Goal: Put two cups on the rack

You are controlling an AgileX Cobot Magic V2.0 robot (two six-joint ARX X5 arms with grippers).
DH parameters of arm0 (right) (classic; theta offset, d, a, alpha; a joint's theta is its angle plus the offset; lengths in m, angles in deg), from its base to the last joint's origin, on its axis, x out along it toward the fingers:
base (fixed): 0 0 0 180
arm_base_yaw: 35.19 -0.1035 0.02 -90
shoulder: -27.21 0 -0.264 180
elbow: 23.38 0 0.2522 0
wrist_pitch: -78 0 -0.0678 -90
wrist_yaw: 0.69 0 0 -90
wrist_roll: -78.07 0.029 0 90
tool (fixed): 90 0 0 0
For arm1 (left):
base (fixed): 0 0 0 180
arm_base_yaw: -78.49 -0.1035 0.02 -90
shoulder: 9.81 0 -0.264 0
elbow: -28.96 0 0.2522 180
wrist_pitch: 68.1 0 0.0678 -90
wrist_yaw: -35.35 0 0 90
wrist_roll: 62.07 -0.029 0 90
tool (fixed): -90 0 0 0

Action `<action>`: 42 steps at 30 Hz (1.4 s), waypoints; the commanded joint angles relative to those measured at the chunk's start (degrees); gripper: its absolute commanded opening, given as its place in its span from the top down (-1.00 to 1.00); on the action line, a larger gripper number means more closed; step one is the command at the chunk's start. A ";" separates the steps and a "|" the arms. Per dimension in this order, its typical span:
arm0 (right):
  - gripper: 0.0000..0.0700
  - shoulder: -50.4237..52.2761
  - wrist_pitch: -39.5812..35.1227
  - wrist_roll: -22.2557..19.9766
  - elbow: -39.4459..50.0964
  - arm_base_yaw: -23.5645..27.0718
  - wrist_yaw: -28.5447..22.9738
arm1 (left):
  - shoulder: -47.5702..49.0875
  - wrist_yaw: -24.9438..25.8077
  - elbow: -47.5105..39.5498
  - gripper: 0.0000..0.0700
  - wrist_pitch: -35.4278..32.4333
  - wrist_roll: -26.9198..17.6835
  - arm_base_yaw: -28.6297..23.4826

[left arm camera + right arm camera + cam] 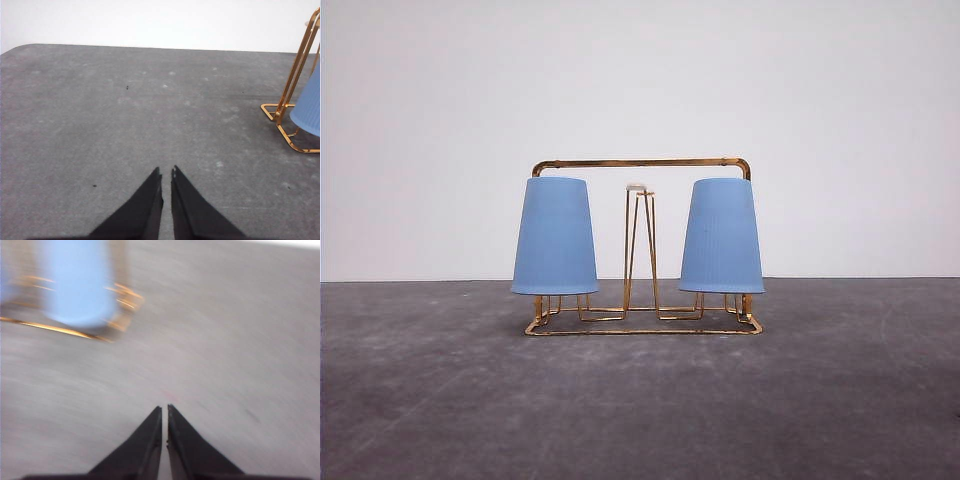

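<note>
Rack [642, 163] found standing upright on grey worktop [430, 400], centred in front view, against a plain white wall [420, 120]. Two cups inverted over the outer prong pairs: left cup [554, 236] and right cup [721, 236], mouths down, rims clear of the wire base. Middle prong pair [640, 240] bare, white tip visible. Cups well apart, one at each end of the frame.

Left tool [166, 172] noted in left wrist view over bare worktop, black fingers [145, 210] drawn almost together with only a thin slit between, nothing held. Rack corner and edge of one cup observed off to one side, well apart from tool.

Right tool [164, 407] likewise nearly closed, empty. Right wrist view blurred; cup and rack seen apart from tool.
</note>
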 commanded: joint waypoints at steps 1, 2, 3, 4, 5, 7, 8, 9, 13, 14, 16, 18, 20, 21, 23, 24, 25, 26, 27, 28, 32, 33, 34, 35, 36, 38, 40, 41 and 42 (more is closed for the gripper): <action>0.95 4.05 -0.99 0.13 1.58 1.76 -0.17 | 0.04 0.07 -0.80 0.95 0.26 0.25 -0.04; 0.95 6.26 -0.99 0.16 2.66 2.83 -0.28 | 0.04 0.07 -0.80 0.95 0.26 0.25 -0.04; 0.95 8.45 -0.99 0.18 3.68 3.84 -0.50 | 0.04 0.07 -0.80 0.95 0.26 0.25 -0.04; 0.95 10.14 -0.99 0.19 4.34 4.54 -1.11 | 0.04 0.07 -0.80 0.95 0.26 0.25 -0.04; 0.95 11.71 -1.03 0.19 4.95 5.15 -1.55 | 0.04 0.07 -0.80 0.95 0.26 0.25 -0.04; 0.95 14.16 -1.43 0.21 5.96 6.19 -2.37 | 0.04 0.07 -0.80 0.95 0.26 0.25 -0.04; 0.95 14.31 -1.96 0.20 6.19 6.56 -2.60 | 0.04 0.07 -0.80 0.95 0.26 0.25 -0.04; 0.95 14.14 -2.48 0.17 6.31 6.89 -2.73 | 0.04 0.07 -0.80 0.95 0.26 0.25 -0.04; 0.95 14.14 -2.45 0.03 6.41 7.42 -2.73 | 0.04 0.07 -0.80 0.95 0.26 0.25 -0.04; 0.95 14.14 -2.45 0.02 6.42 7.42 -2.69 | 0.04 0.07 -0.80 0.95 0.26 0.25 -0.04; 0.95 14.14 -2.46 0.02 6.40 7.42 -2.71 | 0.04 0.07 -0.80 0.95 0.26 0.25 -0.04; 0.95 14.14 -2.76 0.00 6.40 7.42 -2.69 | 0.04 0.07 -0.80 0.95 0.26 0.25 -0.04; 0.95 14.14 -3.11 0.00 6.40 7.42 -2.73 | 0.04 0.07 -0.80 0.95 0.26 0.25 -0.04; 0.95 14.14 -3.29 0.00 6.40 7.42 -2.71 | 0.04 0.07 -0.80 0.95 0.26 0.25 -0.04; 0.95 14.14 -3.61 0.00 6.40 7.42 -2.71 | 0.04 0.07 -0.80 0.95 0.26 0.25 -0.04; 0.95 14.14 -3.80 0.00 6.40 7.42 -2.71 | 0.04 0.07 -0.80 0.95 0.26 0.25 -0.04; 0.95 14.14 -3.99 0.00 6.40 7.42 -2.71 | 0.04 0.07 -0.80 0.95 0.26 0.25 -0.04; 0.95 14.14 -4.12 0.00 6.40 7.42 -2.71 | 0.04 0.07 -0.80 0.95 0.26 0.25 -0.04; 0.95 14.14 -4.14 0.00 6.40 7.42 -2.71 | 0.04 0.07 -0.80 0.95 0.26 0.25 -0.04; 0.95 14.14 -4.12 0.00 6.40 7.42 -2.71 | 0.04 0.07 -0.80 0.95 0.26 0.25 -0.04; 0.95 14.14 -4.14 0.00 6.40 7.42 -2.71 | 0.04 0.07 -0.80 0.95 0.26 0.25 -0.04; 0.95 14.14 -4.12 0.00 6.40 7.42 -2.71 | 0.04 0.07 -0.80 0.95 0.26 0.25 -0.04; 0.95 14.14 -4.12 0.00 6.40 7.42 -2.71 | 0.04 0.07 -0.80 0.95 0.26 0.25 -0.04; 0.95 14.14 -4.14 0.00 6.40 7.42 -2.71 | 0.04 0.07 -0.80 0.95 0.26 0.25 -0.04; 0.95 14.14 -4.12 0.00 6.40 7.42 -2.71 | 0.04 0.07 -0.80 0.95 0.26 0.25 -0.04; 0.95 14.14 -4.14 0.00 6.40 7.42 -2.71 | 0.04 0.07 -0.80 0.95 0.26 0.25 -0.04; 0.95 14.14 -4.12 0.00 6.40 7.42 -2.71 | 0.04 0.07 -0.80 0.95 0.26 0.25 -0.04; 0.95 14.14 -4.12 0.00 6.40 7.42 -2.71 | 0.04 0.07 -0.80 0.95 0.26 0.25 -0.04; 0.95 14.14 -4.12 0.00 6.40 7.42 -2.71 | 0.04 0.07 -0.80 0.95 0.26 0.25 -0.04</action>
